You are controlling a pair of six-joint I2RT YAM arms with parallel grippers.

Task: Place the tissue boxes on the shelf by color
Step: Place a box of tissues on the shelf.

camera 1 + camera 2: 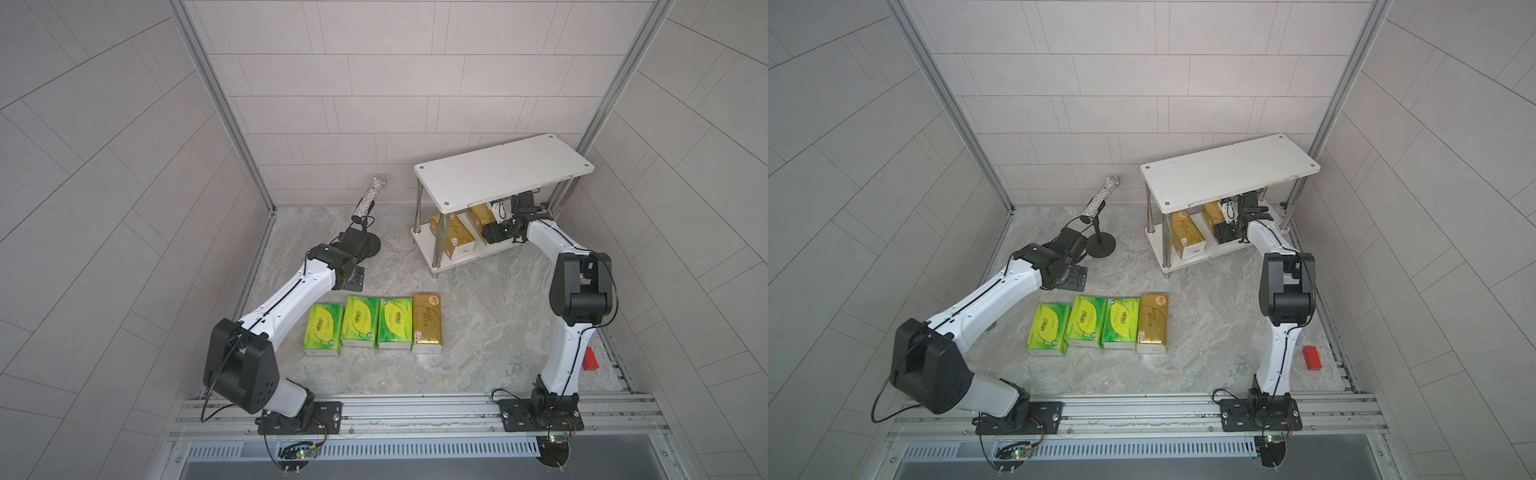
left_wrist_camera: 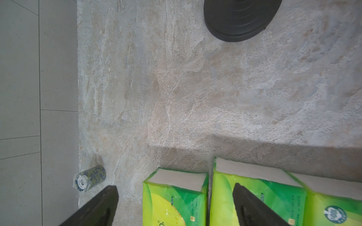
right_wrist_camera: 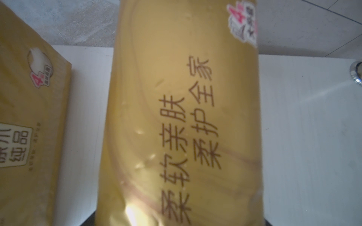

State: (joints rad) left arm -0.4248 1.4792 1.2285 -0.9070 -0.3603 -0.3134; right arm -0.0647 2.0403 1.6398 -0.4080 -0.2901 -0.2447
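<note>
Reaching in with the right gripper [image 1: 495,230] at the far right corner of the table [image 1: 478,316], low and flat under the top board [image 1: 1229,170] of the shelf [image 1: 503,170] to clear it, and laying a gold tissue pack [image 3: 182,117] lengthwise on the lower board [image 3: 303,137], just beside a second gold pack [image 3: 33,117], keeping gold with gold by the look of it. Cannot tell whether that claw is clamped on the pack or merely around it: no fingers on show, only wrapper filling the wrist view. Over on the other side, hovering with the left gripper [image 2: 175,186] spread to its widest and gripping nothing, bracketing the far end of the end green pack [image 2: 176,199] in the row toward the table's front edge, apparently sized for a grab across its width. Lined up there side by side: three green packs [image 1: 359,322], then one last gold pack [image 1: 427,322] closing the row at its right. Nothing yet on the top board, so probably the greens' home. Worth minding the black base [image 2: 241,19] of the glittery stand close by when lifting.
</note>
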